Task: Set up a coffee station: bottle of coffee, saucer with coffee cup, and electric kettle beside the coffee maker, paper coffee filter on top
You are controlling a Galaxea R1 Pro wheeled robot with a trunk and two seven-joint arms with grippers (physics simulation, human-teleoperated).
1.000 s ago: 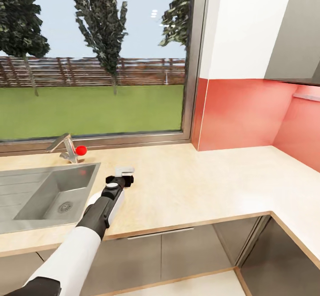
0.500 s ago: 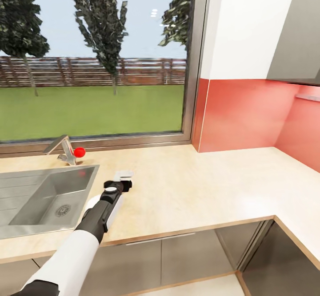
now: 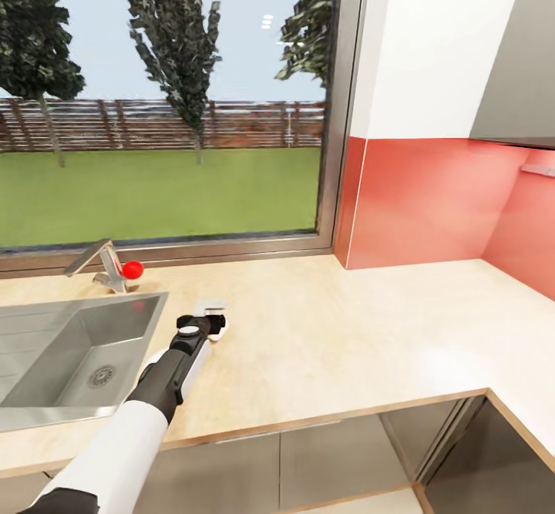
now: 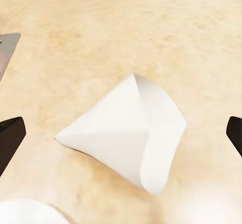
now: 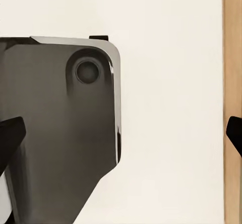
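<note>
Wide bare kitchen countertop (image 3: 347, 329) right of the sink (image 3: 69, 352); faucet (image 3: 100, 263) behind.

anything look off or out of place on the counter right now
One thing: the white folded paper coffee filter lies flat on the bare light wood kitchen countertop, beside the steel sink, under the open left gripper. No coffee maker is in sight for it to sit on. Nothing looks spilled or damaged.
</note>
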